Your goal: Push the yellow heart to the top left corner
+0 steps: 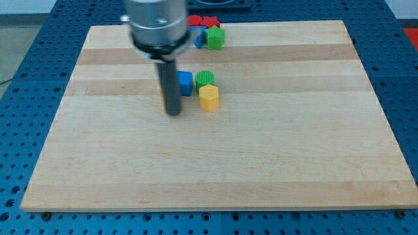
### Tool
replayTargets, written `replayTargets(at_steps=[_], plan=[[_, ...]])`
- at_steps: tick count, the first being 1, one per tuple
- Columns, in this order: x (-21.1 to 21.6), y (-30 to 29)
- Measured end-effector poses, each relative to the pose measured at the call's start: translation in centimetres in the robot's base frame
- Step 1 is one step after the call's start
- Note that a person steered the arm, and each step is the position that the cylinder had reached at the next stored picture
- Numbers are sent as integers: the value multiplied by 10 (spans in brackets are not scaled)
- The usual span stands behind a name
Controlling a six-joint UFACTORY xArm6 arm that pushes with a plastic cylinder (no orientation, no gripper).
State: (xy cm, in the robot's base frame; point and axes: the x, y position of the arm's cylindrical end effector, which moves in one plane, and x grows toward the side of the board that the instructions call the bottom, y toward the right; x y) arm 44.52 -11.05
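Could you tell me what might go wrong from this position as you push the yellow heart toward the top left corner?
1. My tip sits at the lower right of the yellow heart, opposite the side it must travel toward, so an off-centre push could send it the wrong way.
2. The blue block lies beside the heart; it may get dragged along.
3. The rod hides part of the blue block, so contact there is hard to judge.

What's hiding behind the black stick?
A blue block peeks out right behind the rod; my tip sits at the lower right of the yellow heart. The rod covers the blue block's left part.
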Motion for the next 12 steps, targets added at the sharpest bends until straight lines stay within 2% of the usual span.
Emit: replayTargets(at_steps=[1,3,4,5,6,7,8,9,11,12], plan=[[-2,-44],[5,16],[-15,-1],[-62,-63],[-78,-77],[-34,-59],[-16,-25],[-52,-12],[-155,-78],[-158,-72]])
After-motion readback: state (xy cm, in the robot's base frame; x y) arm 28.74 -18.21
